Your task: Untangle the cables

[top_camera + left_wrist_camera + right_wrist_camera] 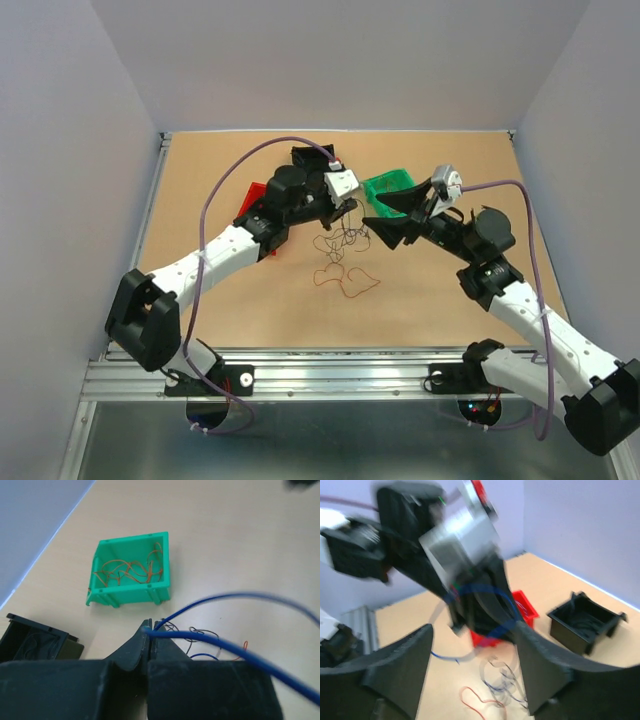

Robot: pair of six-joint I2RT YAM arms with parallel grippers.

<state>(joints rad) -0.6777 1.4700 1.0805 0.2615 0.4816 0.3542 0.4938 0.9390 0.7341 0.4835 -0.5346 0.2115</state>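
A tangle of thin dark cables [340,240] lies mid-table, with a red-orange cable [345,280] looped just in front of it. My left gripper [349,206] hovers above the tangle. In the left wrist view it [151,626] is shut on a blue cable [225,597] that arcs up and to the right, and the tangle [200,632] shows just beyond its tips. My right gripper [386,216] is open and empty to the right of the tangle. In the blurred right wrist view it [474,627] faces the left gripper, above the tangle [510,680] and a red cable [480,700].
A green bin [390,190] holding orange wires [131,570] stands behind the right gripper. A red bin [250,200] lies under the left arm and a black bin [310,158] at the back. The right wrist view shows the red bin [525,605] and the black bin [585,620].
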